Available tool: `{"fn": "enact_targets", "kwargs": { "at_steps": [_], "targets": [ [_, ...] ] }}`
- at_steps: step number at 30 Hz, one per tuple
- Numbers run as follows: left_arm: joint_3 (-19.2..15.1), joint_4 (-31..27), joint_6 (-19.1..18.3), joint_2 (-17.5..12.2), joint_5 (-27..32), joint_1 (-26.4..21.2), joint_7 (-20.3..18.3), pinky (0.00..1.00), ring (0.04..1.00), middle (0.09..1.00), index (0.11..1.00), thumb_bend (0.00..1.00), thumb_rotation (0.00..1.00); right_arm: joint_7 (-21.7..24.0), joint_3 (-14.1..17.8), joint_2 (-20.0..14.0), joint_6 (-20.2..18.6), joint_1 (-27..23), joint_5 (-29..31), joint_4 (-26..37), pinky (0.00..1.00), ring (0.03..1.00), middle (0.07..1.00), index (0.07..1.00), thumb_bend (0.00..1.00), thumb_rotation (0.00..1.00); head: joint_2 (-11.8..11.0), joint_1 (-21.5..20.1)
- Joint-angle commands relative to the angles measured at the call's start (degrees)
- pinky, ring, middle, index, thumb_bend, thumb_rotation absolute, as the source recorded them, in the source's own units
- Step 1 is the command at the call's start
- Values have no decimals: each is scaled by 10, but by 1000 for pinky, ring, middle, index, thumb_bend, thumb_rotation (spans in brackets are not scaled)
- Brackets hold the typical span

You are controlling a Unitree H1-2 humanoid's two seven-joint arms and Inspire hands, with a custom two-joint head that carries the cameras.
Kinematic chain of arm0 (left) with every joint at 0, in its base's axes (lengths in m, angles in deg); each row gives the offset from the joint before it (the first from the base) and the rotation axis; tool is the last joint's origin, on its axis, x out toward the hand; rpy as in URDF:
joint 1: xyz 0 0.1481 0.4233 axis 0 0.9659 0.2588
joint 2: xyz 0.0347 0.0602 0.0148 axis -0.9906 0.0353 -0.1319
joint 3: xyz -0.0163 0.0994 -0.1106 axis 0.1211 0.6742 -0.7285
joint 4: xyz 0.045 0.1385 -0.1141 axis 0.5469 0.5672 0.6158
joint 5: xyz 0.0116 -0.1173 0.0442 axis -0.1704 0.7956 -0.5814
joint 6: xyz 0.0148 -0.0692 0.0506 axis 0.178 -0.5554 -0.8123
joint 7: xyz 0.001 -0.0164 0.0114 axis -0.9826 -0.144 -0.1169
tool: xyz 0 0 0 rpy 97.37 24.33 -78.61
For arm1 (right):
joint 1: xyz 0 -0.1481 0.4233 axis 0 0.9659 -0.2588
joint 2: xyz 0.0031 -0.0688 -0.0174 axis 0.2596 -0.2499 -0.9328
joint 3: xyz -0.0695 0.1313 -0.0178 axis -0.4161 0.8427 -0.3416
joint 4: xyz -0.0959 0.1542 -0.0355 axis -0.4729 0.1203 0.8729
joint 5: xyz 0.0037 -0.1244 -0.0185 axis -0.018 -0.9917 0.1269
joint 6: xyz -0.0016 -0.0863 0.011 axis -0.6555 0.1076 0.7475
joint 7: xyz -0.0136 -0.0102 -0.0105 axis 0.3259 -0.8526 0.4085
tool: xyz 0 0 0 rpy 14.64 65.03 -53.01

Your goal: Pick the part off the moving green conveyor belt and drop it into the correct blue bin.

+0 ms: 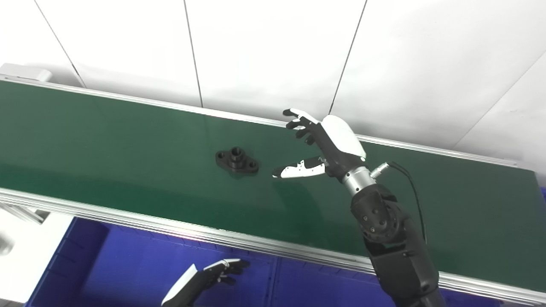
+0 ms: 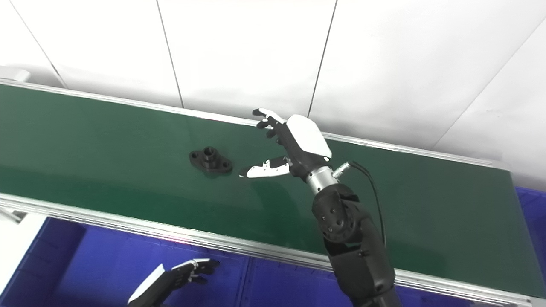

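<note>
Small black flanged metal-looking part with a raised centre collar is lying flat on the dark green conveyor belt, mid-width, just beside the thumb tip of the right hand but not touching it. Right hand is hovering over the belt, spread wide, fingers apart from thumb, holding nothing. Left hand is waiting low over the blue plastic bin below the near belt rail, fingers loosely curled, empty as far as I can tell. Step in hand looks like the reach-to-grasp. To do it well: lead the part's travel rather than chase it, drop the hand so fingers and thumb are straddling the collar, pinch the collar not the thin flange. Risk: thumb nudging the part sideways before closing.
</note>
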Motion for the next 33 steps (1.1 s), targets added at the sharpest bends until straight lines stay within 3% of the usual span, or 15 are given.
{"fn": "enact_targets", "kwargs": {
  "at_steps": [1,15,33],
  "targets": [
    [-10,-7,18,1,7,2,-10,734,821,855,799,847,404,0,-6,-4,2,-32,-11,2,675,766,808,872,757,368,1,2],
    [-21,-11,18,5,-1,6,-20,719,810,854,801,839,394,38,-37,-13,-20,-74,-41,-47,855,879,884,890,779,468,3,4],
    [-18,-18,18,2,-9,10,-15,715,804,856,803,841,401,26,-74,0,-6,-116,-67,-142,796,837,855,866,787,422,9,8]
  ]
}}
